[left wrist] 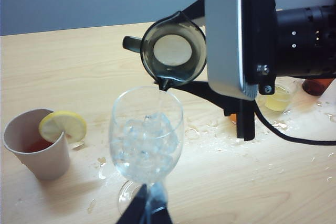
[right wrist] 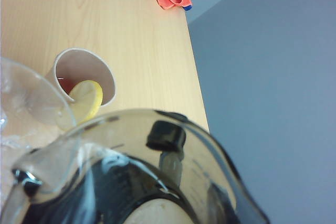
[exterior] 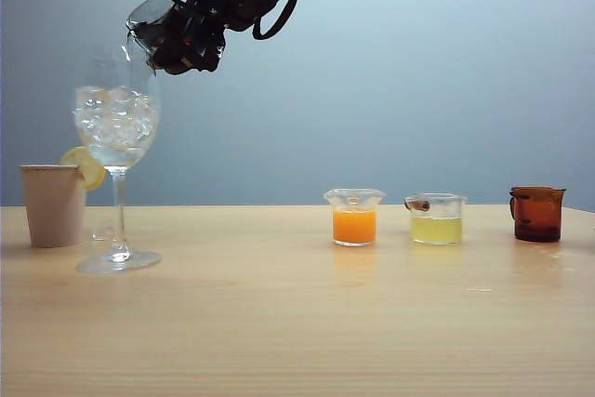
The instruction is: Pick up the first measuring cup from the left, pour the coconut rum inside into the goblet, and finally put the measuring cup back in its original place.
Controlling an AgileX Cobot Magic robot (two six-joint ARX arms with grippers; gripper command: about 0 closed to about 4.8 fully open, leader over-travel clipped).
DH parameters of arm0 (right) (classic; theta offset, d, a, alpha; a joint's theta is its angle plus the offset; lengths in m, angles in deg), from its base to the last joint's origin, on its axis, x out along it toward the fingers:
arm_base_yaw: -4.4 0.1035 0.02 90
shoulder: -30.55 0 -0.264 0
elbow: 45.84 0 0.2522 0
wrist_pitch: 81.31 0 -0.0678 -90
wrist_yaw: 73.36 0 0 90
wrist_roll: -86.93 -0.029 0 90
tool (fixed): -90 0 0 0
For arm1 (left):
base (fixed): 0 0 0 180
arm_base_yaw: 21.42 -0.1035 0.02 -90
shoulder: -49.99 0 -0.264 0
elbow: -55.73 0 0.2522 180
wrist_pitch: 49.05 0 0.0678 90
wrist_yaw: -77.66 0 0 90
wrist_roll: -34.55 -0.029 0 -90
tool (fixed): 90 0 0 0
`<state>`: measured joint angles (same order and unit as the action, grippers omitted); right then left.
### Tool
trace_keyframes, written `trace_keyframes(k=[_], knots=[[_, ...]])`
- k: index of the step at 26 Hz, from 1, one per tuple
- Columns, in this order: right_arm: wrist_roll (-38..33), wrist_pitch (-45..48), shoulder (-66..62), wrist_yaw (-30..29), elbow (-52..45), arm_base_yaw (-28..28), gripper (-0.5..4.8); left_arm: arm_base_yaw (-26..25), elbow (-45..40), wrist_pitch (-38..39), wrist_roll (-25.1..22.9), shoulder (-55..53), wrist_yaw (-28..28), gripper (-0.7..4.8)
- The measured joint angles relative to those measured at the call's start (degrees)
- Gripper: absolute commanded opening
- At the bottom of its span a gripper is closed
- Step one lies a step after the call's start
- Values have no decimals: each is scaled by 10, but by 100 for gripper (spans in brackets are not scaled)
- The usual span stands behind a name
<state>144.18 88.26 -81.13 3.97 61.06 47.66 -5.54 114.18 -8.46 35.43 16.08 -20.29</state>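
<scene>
My right gripper [exterior: 177,44] is up at the upper left of the exterior view. Its jaws are closed on the measuring cup [exterior: 153,25], which is tipped over the goblet [exterior: 116,127]. In the left wrist view a thin stream of rum [left wrist: 160,98] runs from the cup's spout into the goblet at the middle of the frame. The goblet stands on the table [exterior: 297,323] at the left, full of ice [exterior: 113,118]. A paper cup [exterior: 53,204] with a lemon slice [exterior: 85,166] sits just left of it. My left gripper [left wrist: 147,211] shows only dark tips at the bottom of its view, near the goblet's stem. Its jaws are shut on nothing.
</scene>
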Motion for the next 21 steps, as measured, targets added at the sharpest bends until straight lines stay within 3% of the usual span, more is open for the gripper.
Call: trace_keyframes(k=[21], knots=[[14, 41, 0, 10, 0, 0, 236, 0, 0, 0, 0, 0, 0, -3]])
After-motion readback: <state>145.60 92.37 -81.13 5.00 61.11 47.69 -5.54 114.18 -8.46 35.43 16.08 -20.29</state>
